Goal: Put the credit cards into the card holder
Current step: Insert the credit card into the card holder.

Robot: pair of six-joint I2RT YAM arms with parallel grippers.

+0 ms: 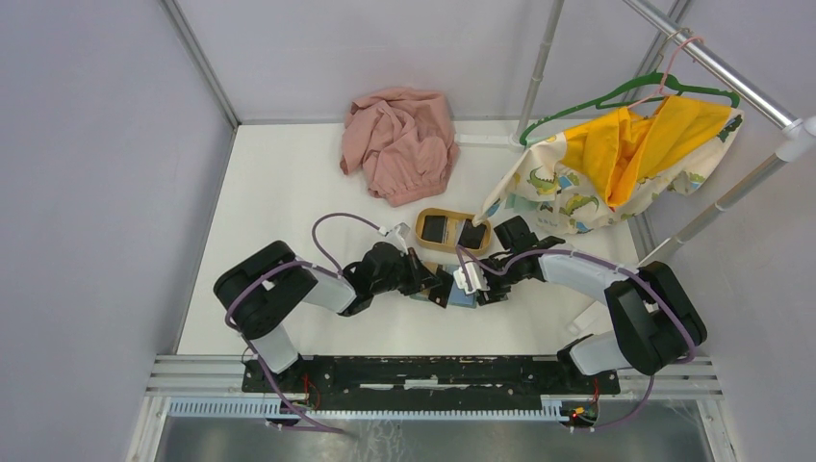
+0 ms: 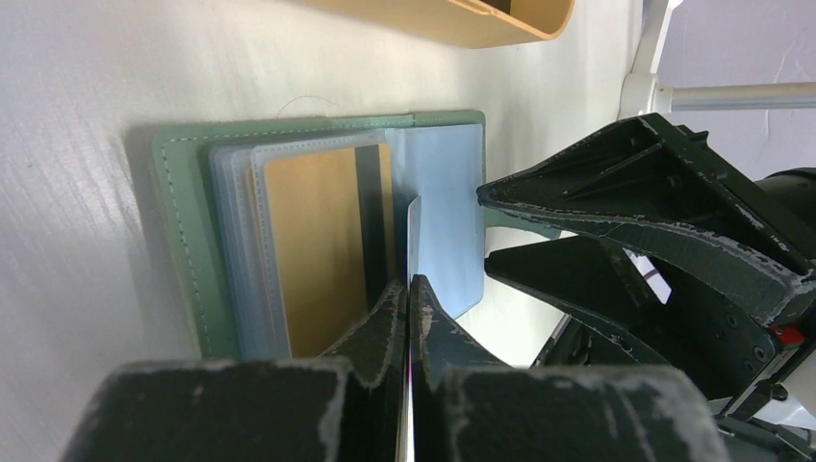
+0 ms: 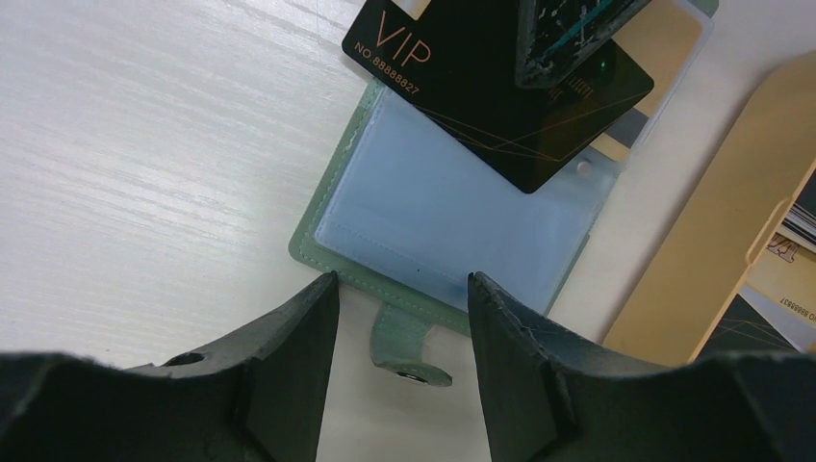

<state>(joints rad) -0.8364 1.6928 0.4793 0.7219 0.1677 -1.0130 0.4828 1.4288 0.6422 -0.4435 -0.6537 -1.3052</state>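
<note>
The card holder point(image 3: 443, 221) lies open on the white table, green outside and blue-grey inside. A gold-tan card point(image 2: 318, 250) sits in one of its clear sleeves. My left gripper point(image 2: 409, 284) is shut on a black credit card point(image 3: 481, 87) marked VIP, holding it on edge over the holder's middle. My right gripper point(image 3: 402, 284) is open, its fingers standing either side of the holder's snap tab point(image 3: 404, 346) at the right edge. From above, both grippers point(image 1: 438, 286) point(image 1: 478, 289) meet over the card holder point(image 1: 462, 298), hiding most of it.
An oval tan wooden tray point(image 1: 452, 214) holding two more black cards point(image 1: 435, 228) sits just behind the holder. Farther back lie a pink cloth point(image 1: 399, 144) and a dinosaur-print bag point(image 1: 616, 164) hanging from a green hanger on a rail point(image 1: 712, 63).
</note>
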